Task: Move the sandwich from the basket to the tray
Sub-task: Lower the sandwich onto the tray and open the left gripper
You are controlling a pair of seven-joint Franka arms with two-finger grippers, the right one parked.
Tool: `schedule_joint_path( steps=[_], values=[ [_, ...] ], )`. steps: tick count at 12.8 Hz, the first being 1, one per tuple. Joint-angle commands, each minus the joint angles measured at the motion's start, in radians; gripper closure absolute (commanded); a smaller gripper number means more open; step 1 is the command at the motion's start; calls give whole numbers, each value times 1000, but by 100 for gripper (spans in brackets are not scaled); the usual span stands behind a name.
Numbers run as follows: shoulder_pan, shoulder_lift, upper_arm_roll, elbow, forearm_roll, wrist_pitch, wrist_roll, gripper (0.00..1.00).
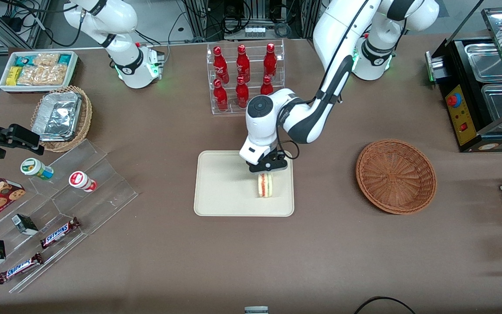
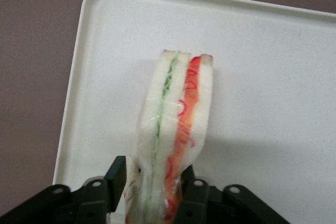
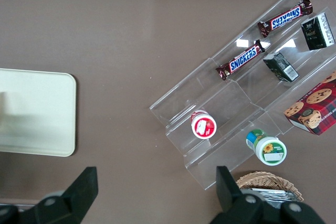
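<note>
Sandwich at the tray, pincer not yet released.

The sandwich [image 1: 265,185] stands on edge on the tray [image 1: 216,192], near the tray edge that faces the working arm's end of the desk [image 1: 320,261] — filling layers toward the front camera. Directly above it, the pincer [image 1: 269,166] is clenched on the sandwich's upper end, keeping the wedge upright. The basket [image 1: 395,175] sits well apart, toward the working arm's end, with nothing in it. Judgement: placement all but complete — release remains.
</note>
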Motion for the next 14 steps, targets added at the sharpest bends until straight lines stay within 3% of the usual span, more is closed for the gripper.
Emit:
schedule_joint_path(
  steps=[1,7,10,14],
  values=[
    [-14,6,11,19,25,5,-48,6],
    [5,-37,14,18,23,-15,-39,5],
    [9,-150,14,18,21,-134,-32,0],
    [57,-350,14,15,-44,-345,65,0]
  ],
)
